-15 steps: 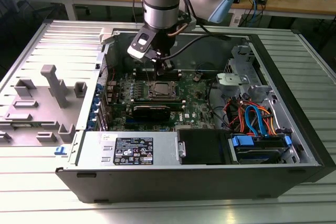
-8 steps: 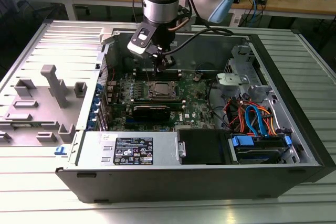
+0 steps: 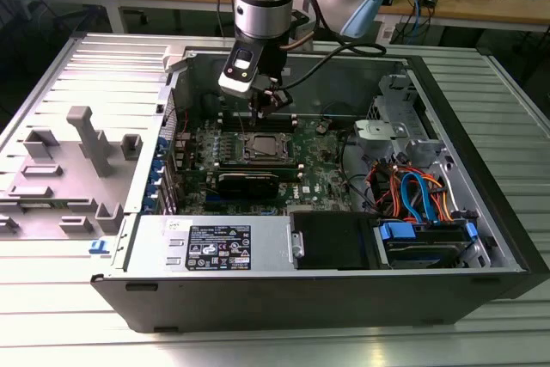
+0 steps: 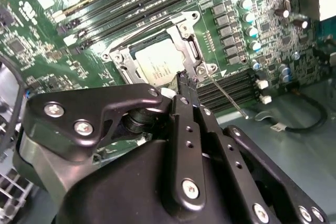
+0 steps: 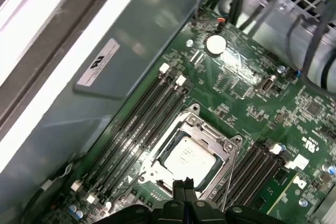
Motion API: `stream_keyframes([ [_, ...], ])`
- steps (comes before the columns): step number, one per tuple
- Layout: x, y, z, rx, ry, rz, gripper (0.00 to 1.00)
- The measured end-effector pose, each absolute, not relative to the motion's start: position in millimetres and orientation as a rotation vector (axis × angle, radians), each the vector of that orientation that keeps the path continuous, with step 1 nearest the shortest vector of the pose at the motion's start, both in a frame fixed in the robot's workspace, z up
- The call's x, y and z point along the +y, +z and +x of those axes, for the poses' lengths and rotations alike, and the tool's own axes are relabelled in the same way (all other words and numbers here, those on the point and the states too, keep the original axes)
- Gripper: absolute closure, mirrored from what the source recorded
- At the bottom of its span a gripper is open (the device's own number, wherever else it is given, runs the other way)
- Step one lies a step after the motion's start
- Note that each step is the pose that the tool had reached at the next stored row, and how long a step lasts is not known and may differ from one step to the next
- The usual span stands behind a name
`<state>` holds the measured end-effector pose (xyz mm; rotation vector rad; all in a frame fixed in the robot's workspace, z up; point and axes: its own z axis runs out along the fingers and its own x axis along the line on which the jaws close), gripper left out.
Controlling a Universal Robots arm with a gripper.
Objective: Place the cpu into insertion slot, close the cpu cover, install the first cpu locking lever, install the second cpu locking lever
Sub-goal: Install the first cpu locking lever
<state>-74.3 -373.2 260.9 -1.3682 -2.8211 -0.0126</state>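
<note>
Presently, the cpu (image 4: 157, 66) appears as a small flat square chip with a pale silvery top. It lies level inside the insertion slot (image 3: 264, 149). The cpu cover (image 4: 188, 43), a thin silvery frame with a cut-out middle, lies down flat around the chip, whose top shows through the opening. A thin metal rod (image 4: 227, 97) runs outward from one corner of the insertion slot, over the neighbouring memory slots (image 4: 231, 85).

The claw (image 4: 187, 78) hangs over the edge of the insertion slot, just beside the corner where the rod begins. In both wrist views its two narrow black fingers are pressed together, with nothing visible between them. Whether the tips touch the cover's edge cannot be determined. The cpu sits just beyond the tips, apart from them and not gripped.

The insertion slot sits on a green motherboard (image 3: 318, 156) inside an open computer case (image 3: 301, 298), which rests on the ribbed metal bench (image 3: 258, 345). The case also holds a black drive (image 3: 331, 238) and orange and blue cables (image 3: 412, 195), both well apart from the insertion slot towards the exterior view's right.
</note>
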Motion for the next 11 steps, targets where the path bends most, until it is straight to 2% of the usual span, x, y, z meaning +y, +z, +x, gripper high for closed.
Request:
stream_keyframes([
  [11, -373, 260, -96, -2.869, -0.013, -1.264, 0.89],
])
